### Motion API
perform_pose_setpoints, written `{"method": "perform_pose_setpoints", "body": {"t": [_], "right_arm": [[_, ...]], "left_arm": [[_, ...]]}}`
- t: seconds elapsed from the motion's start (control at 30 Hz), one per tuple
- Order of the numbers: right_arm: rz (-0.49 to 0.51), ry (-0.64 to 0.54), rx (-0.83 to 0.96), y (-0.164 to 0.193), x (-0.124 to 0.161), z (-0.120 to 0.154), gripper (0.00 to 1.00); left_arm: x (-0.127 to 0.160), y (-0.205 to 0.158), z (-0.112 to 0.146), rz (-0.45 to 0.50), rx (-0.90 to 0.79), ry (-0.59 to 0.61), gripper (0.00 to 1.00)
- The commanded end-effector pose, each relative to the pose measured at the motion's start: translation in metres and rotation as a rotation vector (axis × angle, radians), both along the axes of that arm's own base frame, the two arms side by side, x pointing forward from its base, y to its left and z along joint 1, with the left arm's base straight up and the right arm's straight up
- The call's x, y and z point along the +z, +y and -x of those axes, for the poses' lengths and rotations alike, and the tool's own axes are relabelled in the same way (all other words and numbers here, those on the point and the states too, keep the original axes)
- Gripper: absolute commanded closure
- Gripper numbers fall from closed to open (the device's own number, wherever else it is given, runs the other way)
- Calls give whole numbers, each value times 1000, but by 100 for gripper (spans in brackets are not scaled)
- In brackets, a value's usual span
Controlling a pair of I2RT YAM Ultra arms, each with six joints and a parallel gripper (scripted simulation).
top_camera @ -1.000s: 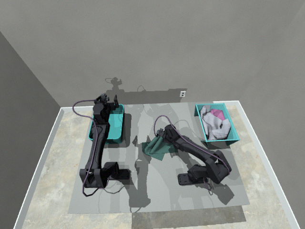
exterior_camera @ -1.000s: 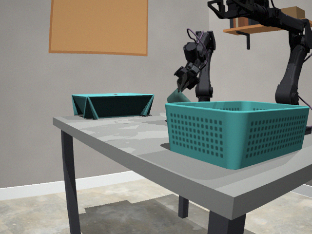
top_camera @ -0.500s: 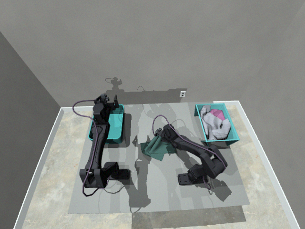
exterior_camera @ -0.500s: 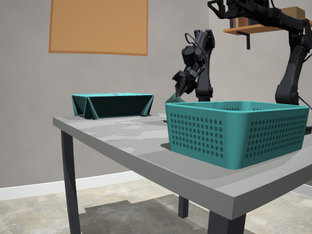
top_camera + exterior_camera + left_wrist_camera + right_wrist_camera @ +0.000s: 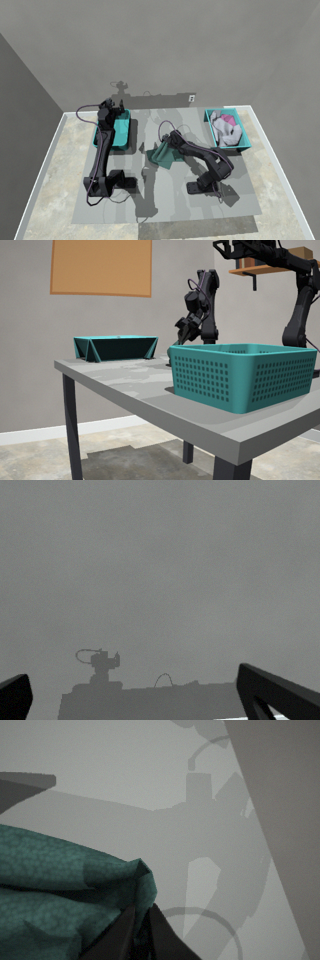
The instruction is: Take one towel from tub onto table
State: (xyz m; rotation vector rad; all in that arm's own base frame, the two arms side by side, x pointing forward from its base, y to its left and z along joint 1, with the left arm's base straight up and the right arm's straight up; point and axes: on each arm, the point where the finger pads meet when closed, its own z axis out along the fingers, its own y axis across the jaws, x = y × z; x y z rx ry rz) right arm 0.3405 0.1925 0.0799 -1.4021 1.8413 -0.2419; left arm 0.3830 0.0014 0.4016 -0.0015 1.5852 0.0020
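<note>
"What's inside the tub (image 5: 232, 147) (image 5: 116, 351)?"

"A crumpled, finely ribbed grey towel (image 5: 223, 127), heaped in soft ridges, with a smoother pink towel (image 5: 228, 119) showing beside it in flat, angular creases. The tub itself is teal with slanting walls, and it stands flat on the table (image 5: 168, 198) (image 5: 116, 379) (image 5: 125, 750)."

"And the green towel (image 5: 165, 157) (image 5: 169, 352) (image 5: 45, 865)?"

"Out of the tub and well apart from it, on the side toward the basket (image 5: 121, 129) (image 5: 240, 379). Its lower part spreads in flat, pointed corners; the rest rises in thick, rounded folds (pebbly cloth, seen close up)."

"Who has it?"

"The right gripper (image 5: 166, 142) (image 5: 180, 342) (image 5: 142, 914). Its fingers are pressed together on a gathered peak of the cloth. The arm reaches away from the tub's side, elbow bent, wrist tipped downward."

"The other arm?"

"Farther from the tub, stretched over the basket, a rounded box with rows of small holes in its sides. The left gripper (image 5: 115, 102) (image 5: 224, 241) (image 5: 139, 679) is held high and level toward the wall (nothing but air between its widely spread fingers)."
</note>
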Motion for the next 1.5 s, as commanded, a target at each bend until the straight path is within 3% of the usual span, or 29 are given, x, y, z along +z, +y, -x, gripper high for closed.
{"method": "perform_pose_setpoints", "body": {"t": [0.0,1.07,1.23,1.27,1.47], "right_arm": [[-29,-46,1,5,10,-15,99],[-34,-52,-1,20,-32,-49,99],[-52,-78,1,22,-20,-51,99],[-24,-39,-1,19,-36,-42,54],[-25,-39,-1,19,-36,-42,54]], "left_arm": [[6,0,1,0,-2,-14,0],[6,0,1,0,-2,-14,0],[6,0,1,0,-2,-14,0],[6,0,1,0,-2,-14,0],[6,0,1,0,-2,-14,0]]}}
